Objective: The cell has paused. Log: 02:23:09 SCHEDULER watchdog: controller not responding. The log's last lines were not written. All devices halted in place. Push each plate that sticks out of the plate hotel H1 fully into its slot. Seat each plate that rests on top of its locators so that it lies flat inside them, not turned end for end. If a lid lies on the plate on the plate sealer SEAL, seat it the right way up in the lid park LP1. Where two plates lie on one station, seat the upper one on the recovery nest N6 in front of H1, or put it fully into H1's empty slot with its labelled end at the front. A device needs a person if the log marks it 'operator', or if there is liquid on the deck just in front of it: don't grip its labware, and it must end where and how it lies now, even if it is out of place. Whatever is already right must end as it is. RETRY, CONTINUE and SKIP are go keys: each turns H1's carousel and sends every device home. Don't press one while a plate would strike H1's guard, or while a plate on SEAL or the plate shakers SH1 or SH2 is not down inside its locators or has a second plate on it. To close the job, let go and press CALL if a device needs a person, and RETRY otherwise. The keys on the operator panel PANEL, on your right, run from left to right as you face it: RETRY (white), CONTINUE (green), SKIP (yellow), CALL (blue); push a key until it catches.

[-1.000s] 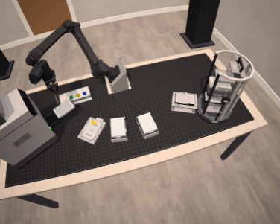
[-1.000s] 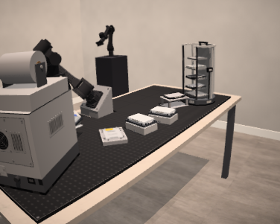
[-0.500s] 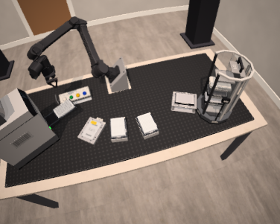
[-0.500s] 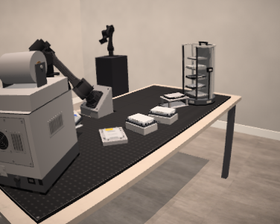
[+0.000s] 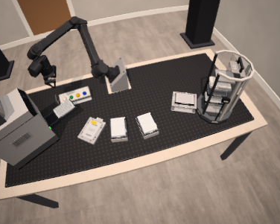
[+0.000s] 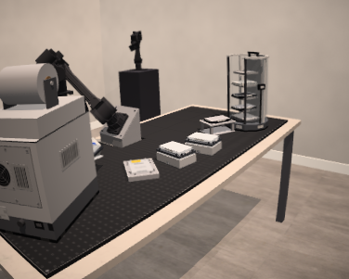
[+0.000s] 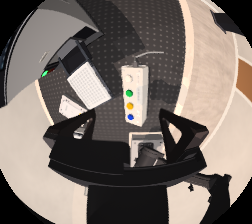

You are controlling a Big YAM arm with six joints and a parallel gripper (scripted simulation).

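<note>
Black perforated matting covers the desk (image 5: 169,159), and my gripper (image 5: 50,79) hangs above its far left edge, jaws spread as wide as they go with nothing between them. From the wrist view the operator panel (image 7: 135,95) lies at about twelve o'clock ahead of my fingers, its green, yellow and blue keys in a row; the white key at the far end is hard to make out against the pale housing. I judge the key press is already over, and the main risk was landing on the wrong key: the blue CALL key (image 7: 130,117) sits just beside the yellow one, and with jaws this wide a fingertip could have clipped both, or slid off before the key caught. Another risk was pressing a go key while something was not seated: the plate (image 5: 63,108) on the plate sealer (image 5: 21,133) at eight o'clock from the panel looks square and in line with its carriage, though I cannot tell whether it is down inside its locators. The sealer's bulk crowds my approach from the left. Further off, at three o'clock across the desk, stand the lid park (image 5: 91,129), two shakers (image 5: 118,129) (image 5: 147,125), the recovery nest (image 5: 184,102) and the plate hotel (image 5: 225,86), well apart from me.
</note>
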